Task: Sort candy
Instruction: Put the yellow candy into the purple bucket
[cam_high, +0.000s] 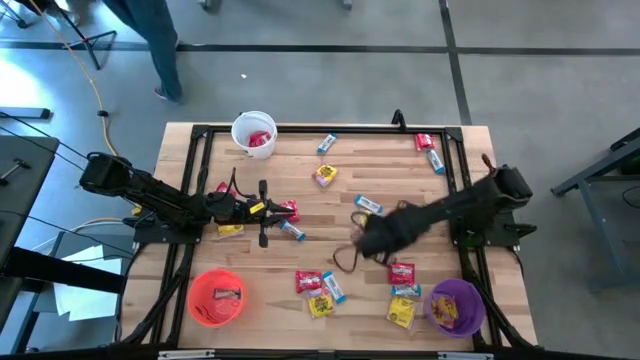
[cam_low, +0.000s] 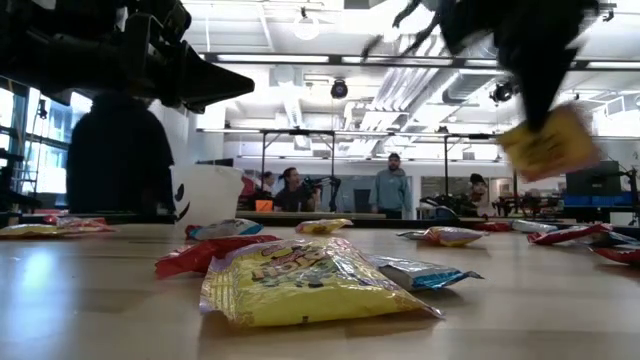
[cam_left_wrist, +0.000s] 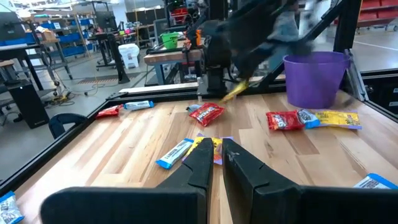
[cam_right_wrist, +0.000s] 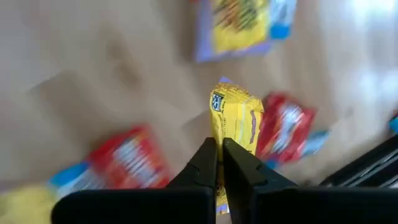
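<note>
Right wrist view: right gripper (cam_right_wrist: 219, 163) has its jaws pinching a yellow packet (cam_right_wrist: 235, 121) by one end, so the packet hangs free above the counter (cam_high: 400, 180); low view shows the same packet (cam_low: 548, 143) dangling clear of the wood, image smeared. Risk, my read: the grip is on a thin edge of slick wrapper, so a fast swing could let it slide out and drop short of a cup, or it could catch on the rim. Which cup it should go to I can't confirm; purple cup (cam_high: 457, 305) sits nearest and already holds yellow pieces, so that looks likely. Second risk: the right arm crosses mid-counter near the left gripper (cam_high: 264, 212), whose jaws are pressed together on nothing I can see, parked high above a red packet (cam_high: 289, 209) and a blue-and-white bar (cam_high: 292, 231); a wide sweep could clip it or scatter loose candy. Containers: white cup (cam_high: 254, 134) at the far edge holds red; orange cup (cam_high: 216, 298) at the near left holds a packet, looks red. Remaining candy is spread loose over the counter.
</note>
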